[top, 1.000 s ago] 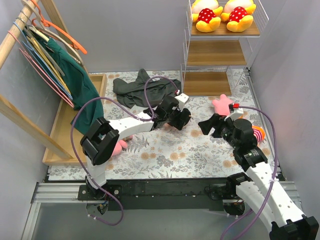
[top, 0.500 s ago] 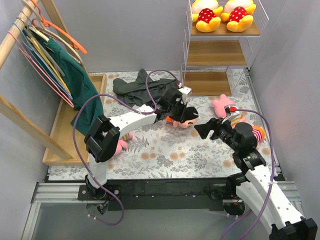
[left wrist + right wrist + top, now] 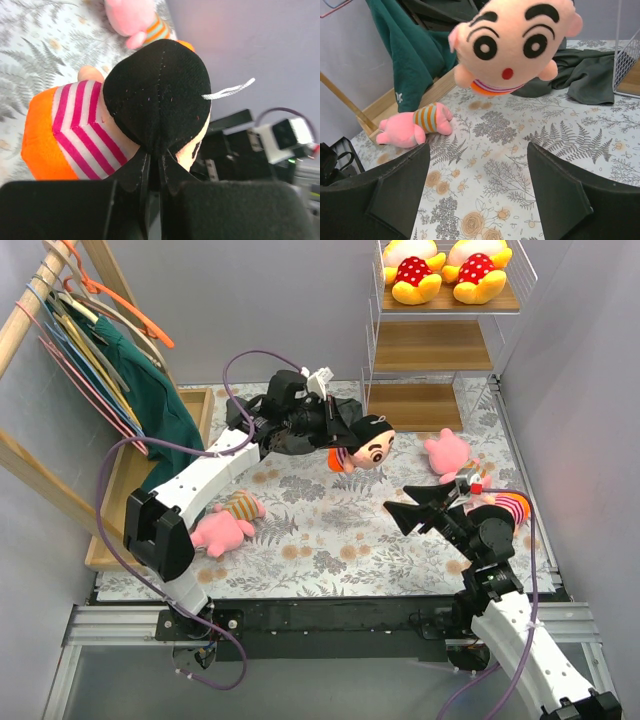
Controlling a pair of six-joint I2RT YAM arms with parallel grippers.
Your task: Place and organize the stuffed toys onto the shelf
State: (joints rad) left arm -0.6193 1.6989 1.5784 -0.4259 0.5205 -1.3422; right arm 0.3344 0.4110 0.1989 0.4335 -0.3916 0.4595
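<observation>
Black-haired doll [image 3: 366, 446] clamped in left tool [image 3: 335, 430], airborne

We see a floral-patterned table [image 3: 330, 540] carrying two pink dolls [image 3: 222, 525] [image 3: 447, 452], a grey garment [image 3: 262, 415] — and the shelf [image 3: 440, 345], yellow dolls [image 3: 445, 268] on top.

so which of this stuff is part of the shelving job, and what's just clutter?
Job:
- black-haired doll, clamped in left gripper
- two yellow dolls, on top board
- pink dolls, on the mat
- shelf

Clutter:
- dark grey garment
- clothes rail with hangers
- green garment
</observation>
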